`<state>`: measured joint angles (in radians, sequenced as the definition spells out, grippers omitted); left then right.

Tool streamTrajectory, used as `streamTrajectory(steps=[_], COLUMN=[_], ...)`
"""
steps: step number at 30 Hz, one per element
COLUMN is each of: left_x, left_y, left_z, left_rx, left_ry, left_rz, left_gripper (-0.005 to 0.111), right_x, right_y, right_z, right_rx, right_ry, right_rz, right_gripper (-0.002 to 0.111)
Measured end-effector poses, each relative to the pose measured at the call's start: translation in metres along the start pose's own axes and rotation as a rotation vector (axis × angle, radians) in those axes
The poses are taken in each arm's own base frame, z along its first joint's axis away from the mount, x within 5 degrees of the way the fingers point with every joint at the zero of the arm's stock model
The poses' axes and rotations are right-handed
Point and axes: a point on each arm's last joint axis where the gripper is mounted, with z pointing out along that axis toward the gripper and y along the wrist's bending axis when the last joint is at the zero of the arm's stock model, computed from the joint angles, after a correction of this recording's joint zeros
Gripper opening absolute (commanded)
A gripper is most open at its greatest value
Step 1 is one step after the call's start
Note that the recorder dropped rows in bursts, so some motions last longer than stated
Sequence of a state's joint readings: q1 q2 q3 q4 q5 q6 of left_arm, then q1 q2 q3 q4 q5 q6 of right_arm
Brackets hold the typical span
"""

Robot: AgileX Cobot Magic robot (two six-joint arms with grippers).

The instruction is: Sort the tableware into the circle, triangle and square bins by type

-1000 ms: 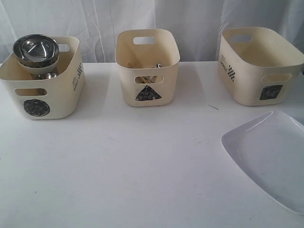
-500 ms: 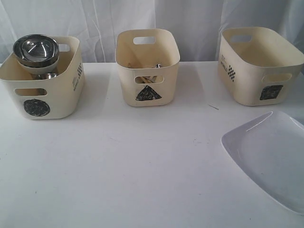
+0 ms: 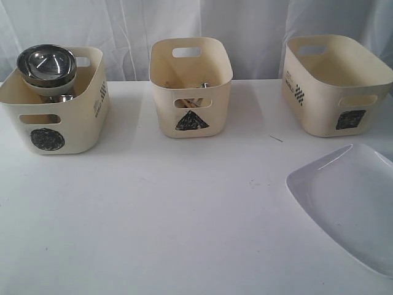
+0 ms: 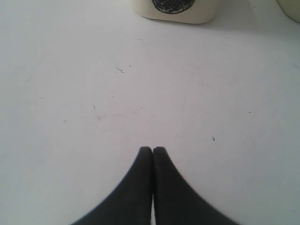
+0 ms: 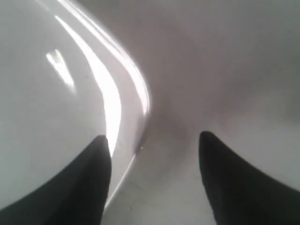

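The large white plate [image 3: 350, 206] lies flat on the table at the front right. In the right wrist view my right gripper [image 5: 154, 140] is open and straddles the plate's [image 5: 51, 108] rim, one finger over the plate, the other over the table. The circle bin [image 3: 54, 114] at the left holds the steel bowl [image 3: 46, 63] stacked on a white bowl, with more steel below. Wooden chopsticks [image 3: 190, 101] and cutlery show inside the triangle bin [image 3: 190, 86] in the middle. At the right stands the square bin [image 3: 334, 83]. My left gripper [image 4: 153, 150] is shut over bare table, short of the circle bin [image 4: 176, 9].
The white table [image 3: 184, 209] runs wide between the bins and the front edge. A white curtain [image 3: 196, 24] hangs behind the bins. Neither arm shows in the exterior view.
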<state>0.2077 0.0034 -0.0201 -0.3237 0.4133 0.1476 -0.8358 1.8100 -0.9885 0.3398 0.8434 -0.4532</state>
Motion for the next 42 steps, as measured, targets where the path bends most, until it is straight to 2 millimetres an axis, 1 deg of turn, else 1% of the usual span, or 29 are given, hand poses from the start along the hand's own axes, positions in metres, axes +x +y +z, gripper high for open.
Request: streamTrajectory(steps=[2, 4, 7, 10, 13, 16, 20, 22, 23, 26, 28, 31, 33, 38, 42], left_x=[0.000, 0.000, 0.000, 0.000, 0.000, 0.000, 0.000, 0.000, 0.000, 0.000, 0.000, 0.000, 0.000, 0.000, 0.001], left_y=[0.000, 0.000, 0.000, 0.000, 0.000, 0.000, 0.000, 0.000, 0.000, 0.000, 0.000, 0.000, 0.000, -0.001, -0.002], left_z=[0.000, 0.000, 0.000, 0.000, 0.000, 0.000, 0.000, 0.000, 0.000, 0.000, 0.000, 0.000, 0.000, 0.000, 0.000], left_rx=[0.000, 0.000, 0.000, 0.000, 0.000, 0.000, 0.000, 0.000, 0.000, 0.000, 0.000, 0.000, 0.000, 0.028, 0.044], left_ry=[0.000, 0.000, 0.000, 0.000, 0.000, 0.000, 0.000, 0.000, 0.000, 0.000, 0.000, 0.000, 0.000, 0.004, 0.007], left_rz=[0.000, 0.000, 0.000, 0.000, 0.000, 0.000, 0.000, 0.000, 0.000, 0.000, 0.000, 0.000, 0.000, 0.014, 0.023], left_gripper=[0.000, 0.000, 0.000, 0.000, 0.000, 0.000, 0.000, 0.000, 0.000, 0.000, 0.000, 0.000, 0.000, 0.000, 0.000], right_x=[-0.003, -0.005, -0.010, -0.012, -0.014, -0.015, -0.018, -0.018, -0.018, -0.017, -0.017, -0.017, -0.017, -0.023, -0.032], right_y=[0.000, 0.002, 0.006, 0.009, 0.011, 0.011, 0.010, 0.010, 0.011, 0.012, 0.011, 0.012, 0.013, 0.015, 0.010], right_z=[0.010, 0.019, 0.024, 0.030, 0.037, 0.045, 0.054, 0.058, 0.060, 0.062, 0.062, 0.062, 0.061, 0.057, 0.055], right_rx=[-0.037, -0.088, -0.163, -0.229, -0.278, -0.307, -0.337, -0.364, -0.380, -0.415, -0.418, -0.423, -0.433, -0.436, -0.378], right_ry=[0.013, 0.017, -0.004, -0.013, -0.007, -0.005, -0.008, -0.003, 0.000, 0.013, 0.014, 0.010, 0.007, -0.005, -0.069], right_rz=[0.018, 0.000, -0.046, -0.090, -0.120, -0.146, -0.122, -0.097, -0.084, -0.061, -0.059, -0.094, -0.131, -0.216, -0.257], right_gripper=[0.053, 0.052, 0.052, 0.049, 0.041, 0.030, 0.013, 0.007, 0.006, 0.011, 0.021, 0.038, 0.043, 0.044, 0.044])
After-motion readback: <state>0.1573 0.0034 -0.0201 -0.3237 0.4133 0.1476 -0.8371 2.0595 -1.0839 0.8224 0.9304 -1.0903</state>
